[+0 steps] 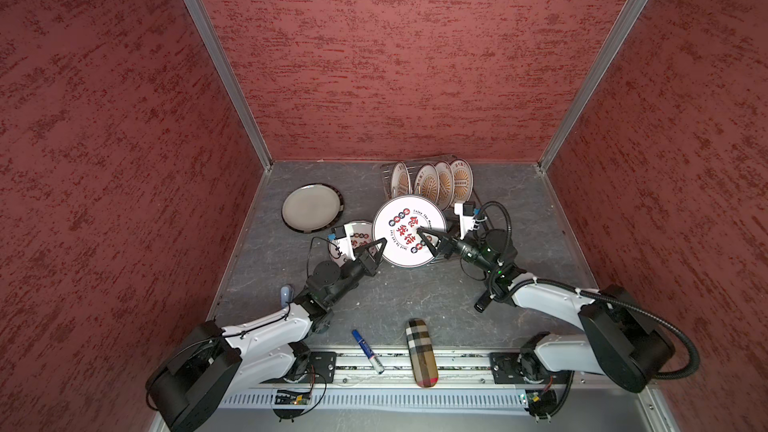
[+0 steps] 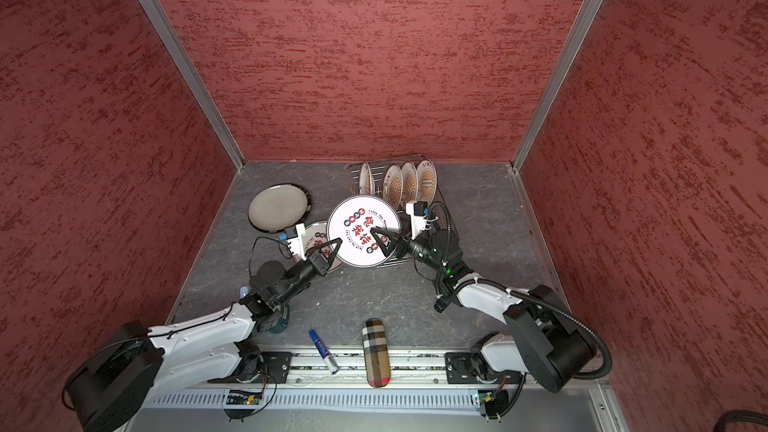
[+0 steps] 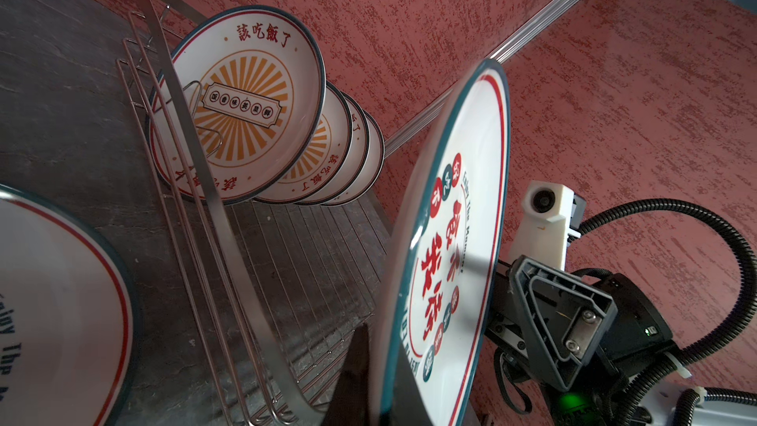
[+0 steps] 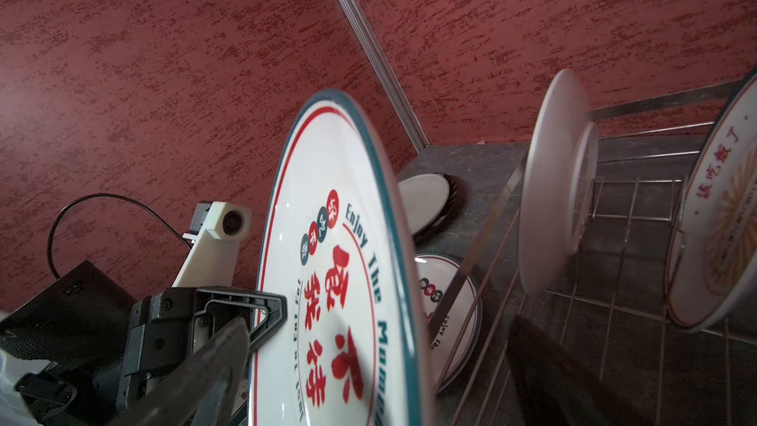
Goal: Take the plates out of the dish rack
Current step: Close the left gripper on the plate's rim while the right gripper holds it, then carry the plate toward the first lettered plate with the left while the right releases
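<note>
A large white plate with red characters [image 1: 409, 230] [image 2: 363, 230] is held up over the near end of the dish rack [image 1: 432, 160]. My left gripper [image 1: 381, 247] [image 3: 383, 387] is shut on its left rim. My right gripper [image 1: 426, 243] [image 4: 377, 383] is open, its fingers [image 4: 205, 370] wide apart on either side of the plate's right rim. Several sunburst plates [image 1: 444, 180] [image 3: 245, 108] stand upright at the rack's far end. A second character plate [image 1: 353, 238] [image 3: 53, 301] and a grey plate with a dark rim [image 1: 311, 206] [image 4: 424, 206] lie flat on the table, left of the rack.
A blue marker [image 1: 368, 351] and a plaid case [image 1: 422, 353] lie near the table's front edge. A small blue-white object [image 1: 286, 295] sits by the left arm. Red walls close in the table at the back and on both sides.
</note>
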